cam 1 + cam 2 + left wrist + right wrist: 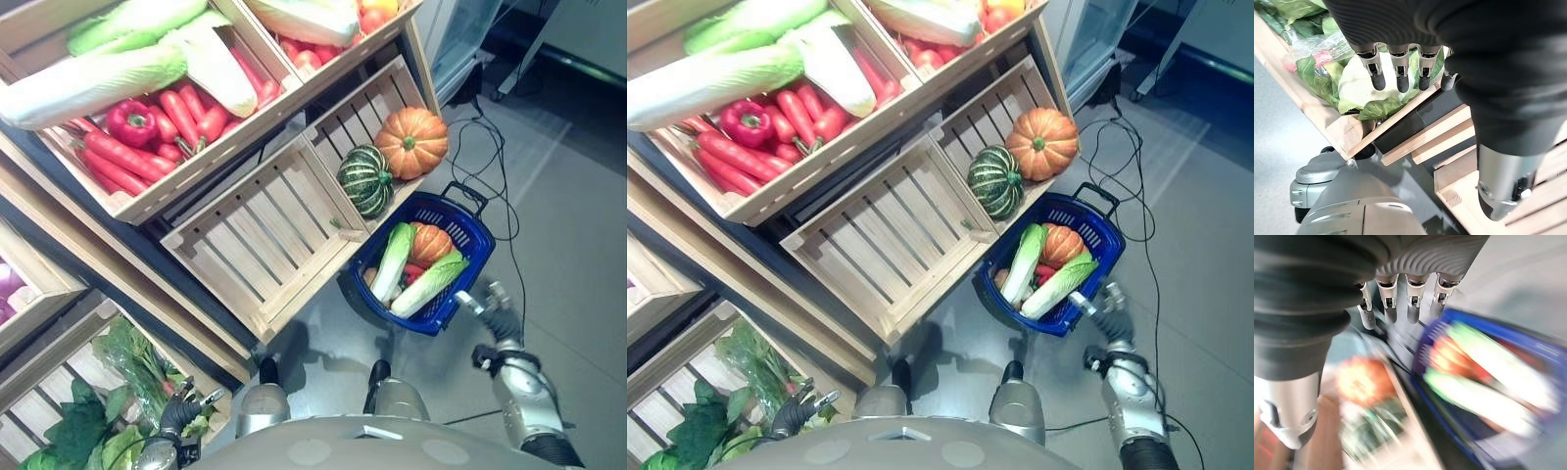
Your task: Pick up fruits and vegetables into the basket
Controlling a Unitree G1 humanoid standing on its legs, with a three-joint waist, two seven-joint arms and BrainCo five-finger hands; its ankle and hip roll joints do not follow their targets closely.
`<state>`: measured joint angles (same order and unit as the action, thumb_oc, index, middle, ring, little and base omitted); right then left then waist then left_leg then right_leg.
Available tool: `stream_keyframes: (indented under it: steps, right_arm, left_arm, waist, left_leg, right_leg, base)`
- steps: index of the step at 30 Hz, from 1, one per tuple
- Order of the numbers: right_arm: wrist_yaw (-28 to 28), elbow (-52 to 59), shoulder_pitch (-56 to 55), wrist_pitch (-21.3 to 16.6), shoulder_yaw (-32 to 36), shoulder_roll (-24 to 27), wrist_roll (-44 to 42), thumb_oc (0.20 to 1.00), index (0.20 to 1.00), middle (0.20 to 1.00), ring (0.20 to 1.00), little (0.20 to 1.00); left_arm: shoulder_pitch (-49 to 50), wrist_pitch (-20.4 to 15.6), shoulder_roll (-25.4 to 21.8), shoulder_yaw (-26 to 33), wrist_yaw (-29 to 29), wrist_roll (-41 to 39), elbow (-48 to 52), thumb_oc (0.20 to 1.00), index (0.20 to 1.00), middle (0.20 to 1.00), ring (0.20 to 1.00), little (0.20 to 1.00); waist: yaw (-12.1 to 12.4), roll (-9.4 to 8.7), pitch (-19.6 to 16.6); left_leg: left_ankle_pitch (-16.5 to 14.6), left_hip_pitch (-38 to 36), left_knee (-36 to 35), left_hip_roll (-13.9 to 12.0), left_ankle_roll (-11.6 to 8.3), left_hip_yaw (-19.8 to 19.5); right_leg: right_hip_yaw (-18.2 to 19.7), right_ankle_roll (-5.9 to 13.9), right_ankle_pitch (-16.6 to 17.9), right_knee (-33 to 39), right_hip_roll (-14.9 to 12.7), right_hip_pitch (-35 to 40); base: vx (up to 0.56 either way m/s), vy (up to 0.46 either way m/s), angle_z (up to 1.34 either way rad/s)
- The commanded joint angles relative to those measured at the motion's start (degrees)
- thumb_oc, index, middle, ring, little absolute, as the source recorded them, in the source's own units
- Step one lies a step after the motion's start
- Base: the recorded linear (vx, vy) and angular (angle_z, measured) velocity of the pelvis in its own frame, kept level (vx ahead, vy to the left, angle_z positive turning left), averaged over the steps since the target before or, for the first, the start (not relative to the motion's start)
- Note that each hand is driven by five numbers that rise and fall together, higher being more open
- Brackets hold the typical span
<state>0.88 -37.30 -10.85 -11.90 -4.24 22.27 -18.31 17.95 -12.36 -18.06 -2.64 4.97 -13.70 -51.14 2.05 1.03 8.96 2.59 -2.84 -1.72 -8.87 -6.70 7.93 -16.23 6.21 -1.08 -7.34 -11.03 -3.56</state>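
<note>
Your right hand (500, 311), fingers straight and holding nothing, hangs just beside the blue basket (470, 233) on the floor, with the pumpkins (411, 142) up past the basket.

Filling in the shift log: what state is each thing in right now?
Blue basket: on the floor, partly filled with a pumpkin and cabbages.
Middle crate: empty.
Orange pumpkin: resting in its crate beside the green squash.
Left hand: open, holding nothing.
Right hand: open, holding nothing.
</note>
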Motion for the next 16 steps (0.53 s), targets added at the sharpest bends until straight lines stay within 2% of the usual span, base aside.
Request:
stream_keyframes:
  steps: [1, 3, 5, 8, 9, 11, 14, 16]
  right_arm:
    - [6.0, -2.4, 1.0, 5.0, -2.1, -1.6, 2.4, 1.0, 1.0, 1.0, 1.0, 1.0]
    - [9.9, -15.3, 4.6, 8.6, -5.5, -4.7, 3.1, 1.0, 1.0, 1.0, 1.0, 1.0]
    - [9.9, -20.5, 6.8, 8.8, -7.5, -5.7, 3.3, 1.0, 1.0, 1.0, 1.0, 1.0]
    - [13.8, -25.3, 9.3, 13.3, -8.5, -7.4, 0.5, 1.0, 1.0, 1.0, 1.0, 1.0]
    - [16.5, -28.3, 10.0, 15.9, -9.1, -8.3, 1.2, 1.0, 1.0, 1.0, 1.0, 1.0]
    - [19.0, -31.2, 10.9, 15.8, -9.4, -8.6, 0.6, 1.0, 1.0, 1.0, 1.0, 1.0]
    - [17.4, -33.0, 11.7, 16.7, -9.7, -8.5, 2.2, 1.0, 1.0, 1.0, 1.0, 1.0]
    - [18.3, -34.6, 11.7, 17.9, -9.6, -8.5, 3.7, 1.0, 1.0, 1.0, 1.0, 1.0]
  left_arm:
    - [-6.0, -0.7, -0.1, -3.7, 8.0, 1.2, -0.1, 1.0, 1.0, 1.0, 1.0, 1.0]
    - [-10.3, 0.2, 0.1, -7.1, 11.9, 3.0, -5.0, 1.0, 1.0, 1.0, 1.0, 1.0]
    - [-12.3, -0.7, 0.4, -9.3, 12.9, 3.8, -7.1, 1.0, 1.0, 1.0, 1.0, 1.0]
    - [-14.6, -0.4, 1.1, -11.1, 12.5, 4.8, -8.9, 1.0, 1.0, 1.0, 1.0, 1.0]
    - [-15.8, 0.4, 1.4, -11.9, 12.9, 5.1, -9.8, 1.0, 1.0, 1.0, 1.0, 1.0]
    - [-17.0, 1.0, 2.1, -12.7, 13.4, 6.0, -11.1, 1.0, 1.0, 1.0, 1.0, 1.0]
    - [-17.4, 2.5, 2.8, -13.4, 14.4, 6.1, -12.3, 1.0, 1.0, 1.0, 1.0, 1.0]
    - [-17.7, 3.7, 3.4, -13.5, 14.2, 6.5, -13.1, 1.0, 1.0, 1.0, 1.0, 1.0]
  waist:
    - [-1.0, -1.9, -0.4]
    - [-0.8, -1.92, -1.3]
    - [-0.7, -1.61, -1.7]
    - [-0.8, -1.18, -2.0]
    - [-0.8, -0.95, -2.1]
    - [-0.7, -0.58, -2.3]
    - [-0.7, -0.36, -2.7]
    - [-0.8, -0.32, -2.8]
  left_leg:
    - [-1.8, 0.7, -0.1, -0.6, 0.75, 0.9]
    - [-2.0, -0.6, -0.7, -0.2, 0.98, 1.2]
    - [-2.1, -1.0, -0.9, 0.0, 1.05, 1.3]
    - [-2.3, -1.8, -1.2, 0.5, 1.31, 1.6]
    - [-2.4, -2.0, -1.2, 0.6, 1.33, 1.8]
    - [-2.6, -2.4, -1.3, 0.8, 1.51, 1.9]
    - [-3.0, -3.1, -1.6, 1.4, 1.88, 2.2]
    - [-3.3, -3.4, -1.5, 1.5, 2.09, 2.3]
  right_leg:
    - [-0.7, 2.08, -1.3, 3.3, -1.2, 6.6]
    - [-1.0, 2.37, -0.2, 5.1, -1.1, 7.8]
    - [-1.2, 2.49, 0.4, 5.9, -1.0, 8.2]
    - [-1.2, 2.61, 0.9, 6.8, -0.9, 8.7]
    - [-1.4, 2.57, 1.1, 7.0, -1.0, 8.8]
    - [-1.6, 2.58, 1.3, 7.5, -1.0, 9.2]
    - [-1.7, 2.56, 1.4, 8.1, -0.8, 9.7]
    - [-1.6, 2.49, 1.3, 8.0, -0.8, 9.9]
  base:
    - [-0.01, 0.037, -0.03]
    - [-0.03, 0.075, -0.03]
    - [-0.03, 0.087, -0.04]
    - [-0.03, 0.084, -0.1]
    - [-0.05, 0.094, -0.05]
    - [-0.03, 0.087, -0.02]
    - [-0.02, 0.062, 0.0]
    - [-0.02, 0.049, -0.01]
